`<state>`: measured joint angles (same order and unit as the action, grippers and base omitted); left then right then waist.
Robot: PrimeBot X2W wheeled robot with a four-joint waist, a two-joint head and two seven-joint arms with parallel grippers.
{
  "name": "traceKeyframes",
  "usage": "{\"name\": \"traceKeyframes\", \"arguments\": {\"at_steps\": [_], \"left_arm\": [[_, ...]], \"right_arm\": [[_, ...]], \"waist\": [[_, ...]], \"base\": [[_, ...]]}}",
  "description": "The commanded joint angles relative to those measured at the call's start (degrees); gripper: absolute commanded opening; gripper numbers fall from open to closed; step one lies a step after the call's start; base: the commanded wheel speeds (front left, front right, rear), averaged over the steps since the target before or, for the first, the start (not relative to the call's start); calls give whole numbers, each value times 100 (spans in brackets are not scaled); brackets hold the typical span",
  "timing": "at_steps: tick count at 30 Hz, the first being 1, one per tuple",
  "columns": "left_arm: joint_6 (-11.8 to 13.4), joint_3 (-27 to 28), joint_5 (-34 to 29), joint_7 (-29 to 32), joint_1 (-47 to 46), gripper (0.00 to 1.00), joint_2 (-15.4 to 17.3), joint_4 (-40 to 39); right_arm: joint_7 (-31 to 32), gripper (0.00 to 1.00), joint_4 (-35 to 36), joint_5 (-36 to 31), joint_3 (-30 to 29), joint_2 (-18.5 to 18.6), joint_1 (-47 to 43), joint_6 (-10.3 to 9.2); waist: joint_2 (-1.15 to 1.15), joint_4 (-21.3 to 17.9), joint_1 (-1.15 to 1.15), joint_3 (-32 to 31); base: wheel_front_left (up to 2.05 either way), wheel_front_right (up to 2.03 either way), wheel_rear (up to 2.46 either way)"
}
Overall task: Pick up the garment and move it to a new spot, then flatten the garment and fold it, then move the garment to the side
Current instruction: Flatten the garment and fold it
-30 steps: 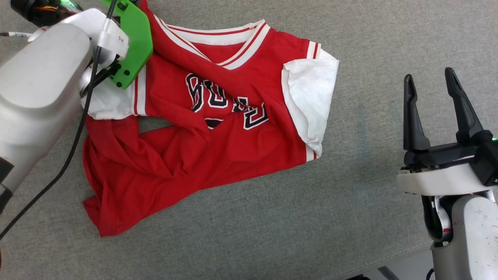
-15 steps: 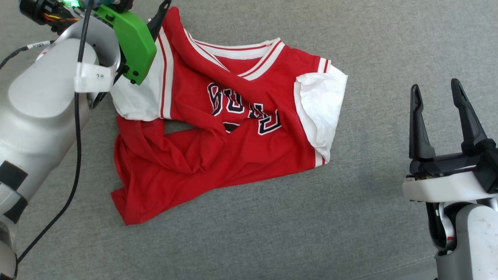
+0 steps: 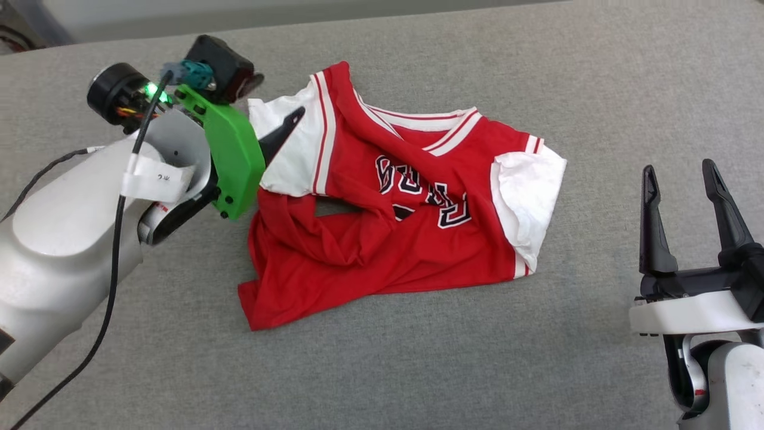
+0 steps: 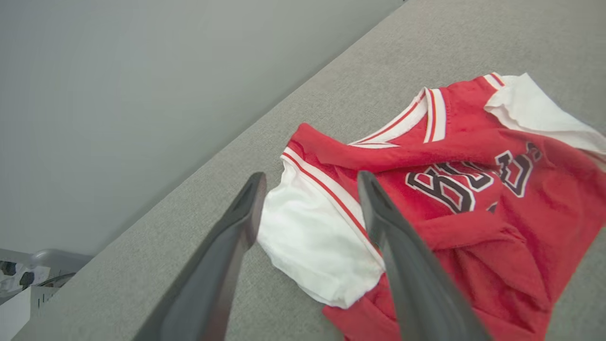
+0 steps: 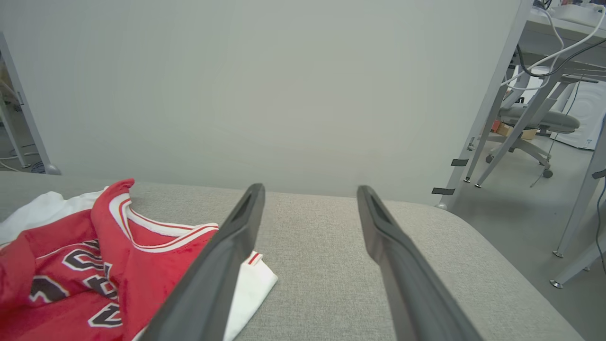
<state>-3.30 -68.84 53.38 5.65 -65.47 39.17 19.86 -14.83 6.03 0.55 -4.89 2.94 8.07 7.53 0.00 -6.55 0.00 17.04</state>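
Note:
The garment [image 3: 382,239], a red jersey T-shirt with white sleeves and black lettering, lies crumpled on the grey padded surface [image 3: 418,358]. Its lower half is bunched, and one shoulder fold stands up. My left gripper [image 3: 292,116] hovers open at the garment's left white sleeve [image 3: 292,161], holding nothing. The left wrist view shows this left gripper [image 4: 311,176] with its fingers spread above the sleeve [image 4: 307,246] of the garment [image 4: 473,203]. Open and empty, my right gripper [image 3: 683,173] stands to the right of the garment, apart from it. In the right wrist view, the right gripper [image 5: 310,188] points past the garment [image 5: 109,255].
The surface's far edge [image 3: 358,18] runs along the top of the head view, with a pale wall [image 5: 260,85] behind it. Desk legs [image 5: 492,104] and an office chair [image 5: 530,128] stand beyond the right end. A black cable [image 3: 113,263] hangs along my left arm.
My left gripper has opened, let go of the garment's sleeve side and drawn back a little. The head camera has moved, shifting the whole picture. The right gripper has stayed open.

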Motion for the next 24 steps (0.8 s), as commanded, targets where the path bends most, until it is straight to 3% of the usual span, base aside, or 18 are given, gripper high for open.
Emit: {"name": "traceKeyframes", "arguments": {"at_steps": [1, 5, 12, 24], "left_arm": [[-81, -74, 148, 401, -30, 100, 102, -173], [-229, -198, 565, 1463, -139, 100, 230, -663], [-386, -405, 723, 2803, 91, 100, 195, -940], [-417, -450, 264, 3942, 1167, 100, -1, -1055]], "right_arm": [[-17, 100, -11, -50, -1, -6, -74, -4], [-17, 100, -47, -54, 13, -6, -97, -4], [-17, 100, -51, -34, 81, -6, -76, -4], [-17, 100, -49, 36, 123, -6, 118, -4]], "waist": [[0, 244, 0, -270], [0, 272, 0, -337], [0, 184, 0, -300], [0, -5, 0, 72]], "base": [[0, 0, 0], [0, 0, 0], [0, 0, 0], [0, 0, 0]]}}
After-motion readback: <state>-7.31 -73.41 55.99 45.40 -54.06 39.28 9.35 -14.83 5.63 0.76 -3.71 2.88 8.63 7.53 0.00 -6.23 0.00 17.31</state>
